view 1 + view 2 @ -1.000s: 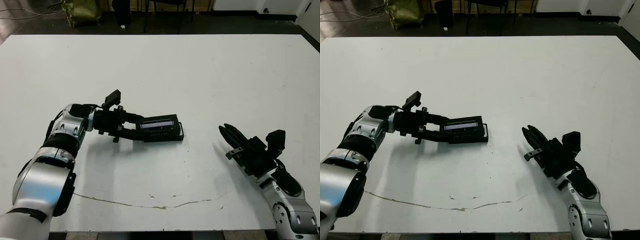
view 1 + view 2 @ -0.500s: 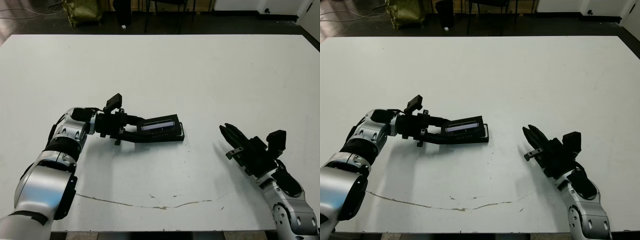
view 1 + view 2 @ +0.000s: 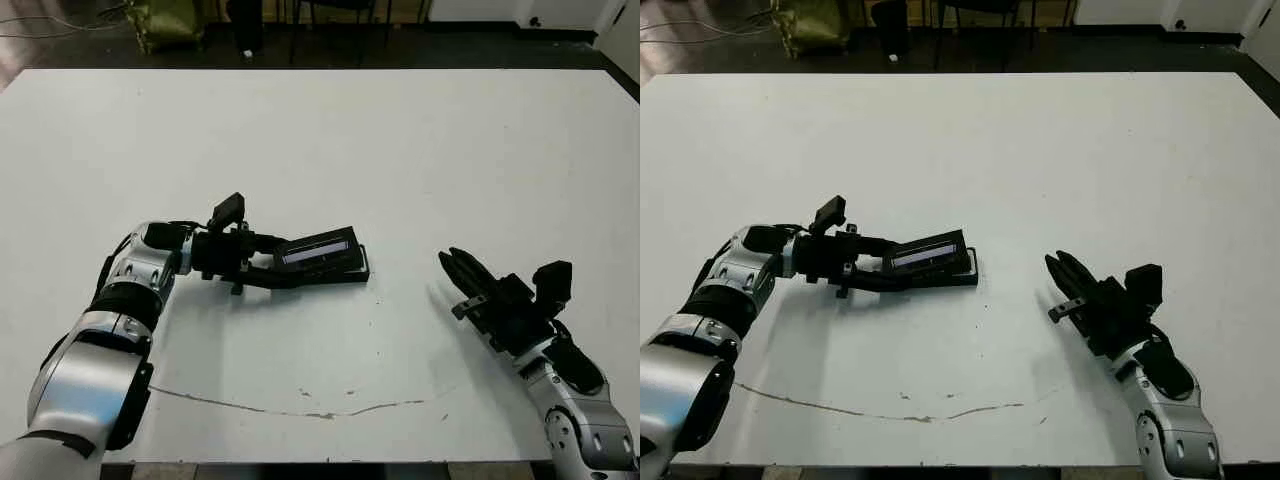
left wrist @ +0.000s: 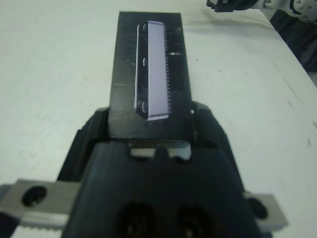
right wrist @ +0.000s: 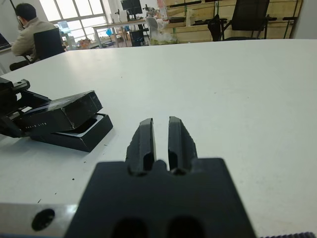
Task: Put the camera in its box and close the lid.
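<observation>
- Left wrist view: left gripper (image 4: 151,130) is clamped on the lid (image 4: 150,74).
- Lid sits tilted over the box (image 3: 345,271); camera unseen, presumably inside.
- Right gripper (image 5: 160,139), fingers nearly together, rests well apart.
- Next: lower the lid squarely.

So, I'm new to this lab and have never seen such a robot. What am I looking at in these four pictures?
It is a humanoid robot with two arms at a white table. Two pictures come from cameras in its head, looking down. The other two come from a camera on each wrist, looking along the fingers. The left gripper holds the lid, a black cover with a glossy window, tilted over the box, a shallow black tray; the lid's held end is low on the tray and the far end is raised. The right gripper holds nothing, its jaws nearly together, apart from the box. A person sits in the background.
</observation>
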`<state>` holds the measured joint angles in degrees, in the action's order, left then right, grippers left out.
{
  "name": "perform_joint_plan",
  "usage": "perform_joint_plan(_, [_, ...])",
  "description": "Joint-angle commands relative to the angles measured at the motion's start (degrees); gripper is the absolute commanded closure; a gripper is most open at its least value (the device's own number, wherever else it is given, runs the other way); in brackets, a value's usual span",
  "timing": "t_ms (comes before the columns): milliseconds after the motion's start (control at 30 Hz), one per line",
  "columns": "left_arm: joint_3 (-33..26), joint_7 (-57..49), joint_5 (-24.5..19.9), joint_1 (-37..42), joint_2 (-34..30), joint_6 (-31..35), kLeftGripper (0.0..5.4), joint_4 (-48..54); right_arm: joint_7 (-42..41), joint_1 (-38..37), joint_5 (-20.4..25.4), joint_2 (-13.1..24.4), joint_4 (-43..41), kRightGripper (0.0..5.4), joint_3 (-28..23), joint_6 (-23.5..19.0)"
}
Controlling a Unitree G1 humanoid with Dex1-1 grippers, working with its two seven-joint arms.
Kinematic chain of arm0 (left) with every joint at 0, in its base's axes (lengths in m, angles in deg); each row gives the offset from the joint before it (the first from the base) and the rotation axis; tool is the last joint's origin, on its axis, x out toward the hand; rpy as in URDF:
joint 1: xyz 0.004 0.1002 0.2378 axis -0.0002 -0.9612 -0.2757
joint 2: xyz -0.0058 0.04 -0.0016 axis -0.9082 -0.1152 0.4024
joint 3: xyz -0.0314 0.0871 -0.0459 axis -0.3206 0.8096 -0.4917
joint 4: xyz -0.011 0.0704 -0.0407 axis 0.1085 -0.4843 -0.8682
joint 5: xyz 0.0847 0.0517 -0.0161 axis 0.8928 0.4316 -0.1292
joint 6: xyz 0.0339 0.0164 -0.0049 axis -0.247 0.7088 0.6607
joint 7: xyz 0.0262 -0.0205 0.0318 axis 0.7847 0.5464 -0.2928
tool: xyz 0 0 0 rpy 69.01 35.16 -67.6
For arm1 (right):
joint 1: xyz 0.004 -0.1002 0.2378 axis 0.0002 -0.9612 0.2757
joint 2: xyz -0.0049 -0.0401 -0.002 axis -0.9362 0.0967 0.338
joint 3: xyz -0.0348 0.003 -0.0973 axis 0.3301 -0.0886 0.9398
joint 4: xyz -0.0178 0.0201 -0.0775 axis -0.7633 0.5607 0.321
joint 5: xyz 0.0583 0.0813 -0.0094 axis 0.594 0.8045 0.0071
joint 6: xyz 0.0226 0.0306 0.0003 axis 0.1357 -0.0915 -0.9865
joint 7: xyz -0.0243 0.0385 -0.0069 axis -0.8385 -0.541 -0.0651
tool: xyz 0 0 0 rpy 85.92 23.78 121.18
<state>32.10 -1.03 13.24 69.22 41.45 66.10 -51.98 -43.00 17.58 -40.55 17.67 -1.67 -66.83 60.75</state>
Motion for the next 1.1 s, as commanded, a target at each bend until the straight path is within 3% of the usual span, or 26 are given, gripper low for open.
perform_joint_plan(33, [2.38,0.84,2.73,-1.65,1.59,-0.17,3.17,-1.35,-0.06,-0.9,-0.15,0.24,0.79,5.4,-0.33,0.36])
perform_joint_plan(267, [3.76,-0.51,4.69,1.92,1.83,1.21,3.17,-3.58,0.96,-0.97,0.45,0.33,-0.35,5.4,-0.21,-2.6])
perform_joint_plan(533, [3.96,-1.42,6.73,4.43,2.32,0.91,3.17,-5.27,-1.48,-0.55,1.82,-0.21,2.19,5.4,-0.58,-0.22])
perform_joint_plan(700, [4.16,-1.86,7.78,5.34,2.36,0.01,3.17,-5.37,0.11,-1.54,2.08,0.33,-1.46,5.4,-0.28,-3.46])
perform_joint_plan(867, [3.93,-1.33,7.71,6.13,2.42,0.21,3.17,-5.22,-0.63,-1.25,1.4,0.08,0.08,5.4,-0.21,-1.76])
perform_joint_plan(1100, [4.43,-0.49,8.59,8.03,2.62,0.44,3.17,-4.82,-0.21,-1.53,1.98,0.04,-0.63,5.4,-0.09,-3.26])
